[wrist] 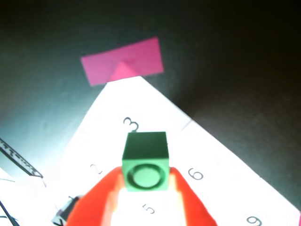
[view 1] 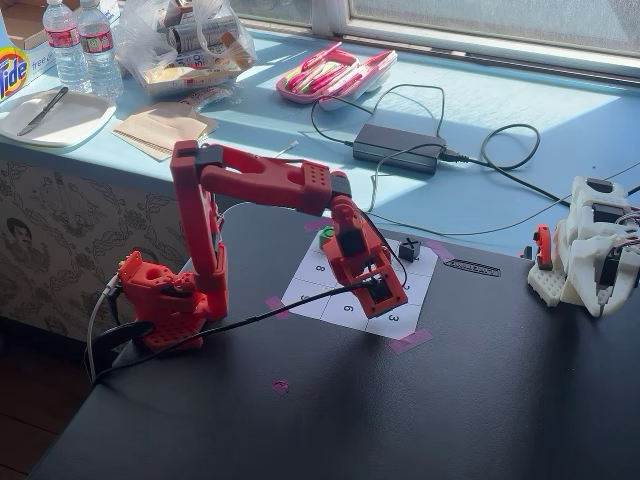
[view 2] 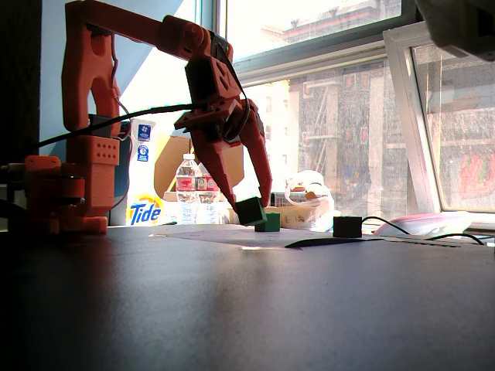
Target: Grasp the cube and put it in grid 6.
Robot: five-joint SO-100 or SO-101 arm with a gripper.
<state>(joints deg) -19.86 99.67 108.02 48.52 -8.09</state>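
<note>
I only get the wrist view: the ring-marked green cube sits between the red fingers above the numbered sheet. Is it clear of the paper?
Observer: In a fixed view the cube hangs tilted in the tool, its lowest corner close to the sheet. I cannot tell whether it touches.
Operator: Is anything else on the sheet?
Observer: Yes. In a fixed view a second green cube rests on a cell on the window side, beside the arm.
Operator: Is that all?
Observer: No. A black cube stands at the sheet's corner nearest the window.
</note>
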